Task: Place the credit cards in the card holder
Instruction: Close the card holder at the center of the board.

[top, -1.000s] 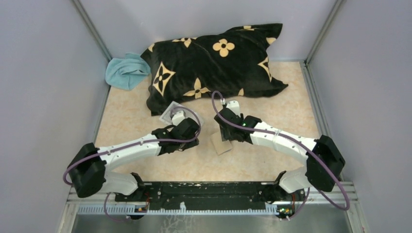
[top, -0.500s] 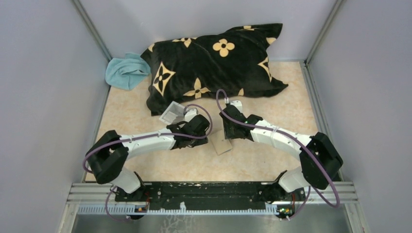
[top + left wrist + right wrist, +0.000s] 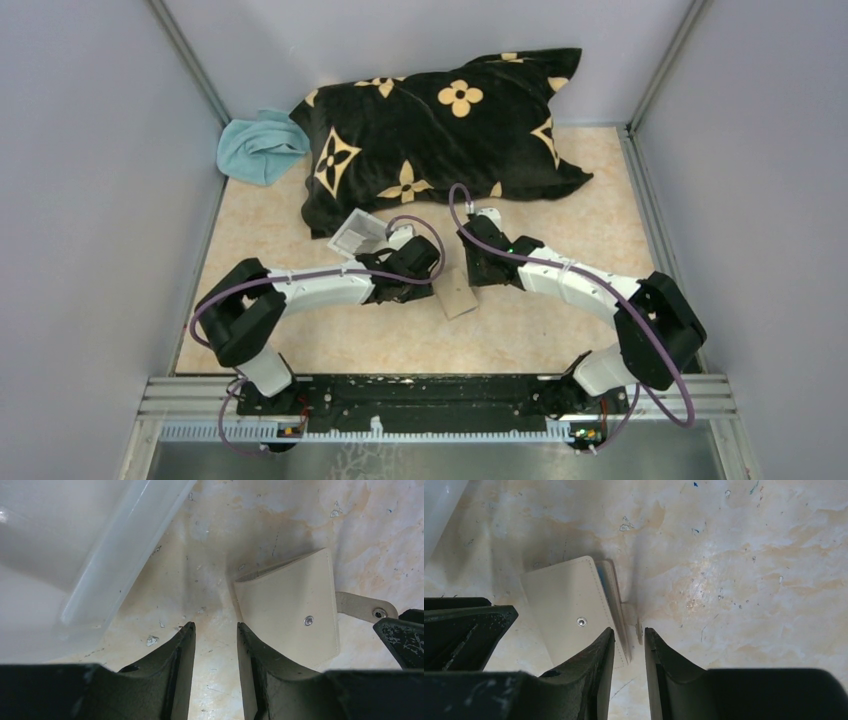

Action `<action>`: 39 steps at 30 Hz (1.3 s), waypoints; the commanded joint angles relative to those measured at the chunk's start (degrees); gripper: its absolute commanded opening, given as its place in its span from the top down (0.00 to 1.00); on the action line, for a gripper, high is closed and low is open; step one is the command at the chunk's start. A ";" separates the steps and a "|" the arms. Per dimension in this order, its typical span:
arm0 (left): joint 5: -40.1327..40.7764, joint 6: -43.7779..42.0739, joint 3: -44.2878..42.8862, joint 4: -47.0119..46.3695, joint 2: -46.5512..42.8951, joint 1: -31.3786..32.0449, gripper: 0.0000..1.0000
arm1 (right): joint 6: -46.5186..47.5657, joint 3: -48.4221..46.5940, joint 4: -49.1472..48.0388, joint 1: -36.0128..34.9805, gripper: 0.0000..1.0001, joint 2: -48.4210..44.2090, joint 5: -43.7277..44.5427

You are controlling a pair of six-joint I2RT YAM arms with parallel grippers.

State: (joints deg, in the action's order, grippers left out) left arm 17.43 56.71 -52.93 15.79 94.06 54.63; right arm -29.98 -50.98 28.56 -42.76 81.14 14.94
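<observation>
The tan card holder (image 3: 457, 292) lies folded flat on the table between my two grippers, snap stud up. My left gripper (image 3: 424, 277) is just left of it. In the left wrist view its jaws (image 3: 215, 627) are open over bare table, with the holder (image 3: 290, 610) and its tab (image 3: 365, 607) to the right. My right gripper (image 3: 476, 272) hovers at the holder's right edge. Its jaws (image 3: 629, 632) are narrowly open, astride that edge and the tab. Of the credit cards only a thin light-blue edge (image 3: 600, 580) shows between the holder's (image 3: 566, 607) leaves.
A clear shallow tray (image 3: 357, 233) lies just behind my left gripper, filling the left wrist view's upper left (image 3: 65, 555). A black pillow with tan flowers (image 3: 440, 130) and a teal cloth (image 3: 258, 147) lie at the back. Grey walls enclose the table.
My left arm has swung right, bringing its gripper next to the card holder. The right gripper's jaws have narrowed around the holder's right edge.
</observation>
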 commanded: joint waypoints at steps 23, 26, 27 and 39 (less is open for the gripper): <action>-1.00 1.42 -4.27 -0.17 4.54 0.91 0.58 | 2.94 0.63 -2.40 2.51 0.84 -1.16 -3.35; -0.92 1.67 -4.50 0.09 4.77 1.09 0.58 | 3.15 0.72 -2.43 2.64 0.87 -1.31 -3.62; -0.83 1.74 -4.55 0.23 4.81 1.17 0.57 | 3.26 0.71 -2.45 2.74 0.88 -1.37 -3.78; -0.57 2.35 -4.97 1.06 5.76 1.79 0.58 | 3.90 -0.21 -2.20 2.86 0.92 -1.82 -4.85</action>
State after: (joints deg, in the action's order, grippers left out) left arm 16.95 58.48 -56.36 15.88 98.61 55.79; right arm -26.98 -49.39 27.83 -40.38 81.28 10.76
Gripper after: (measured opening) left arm 0.427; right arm 0.069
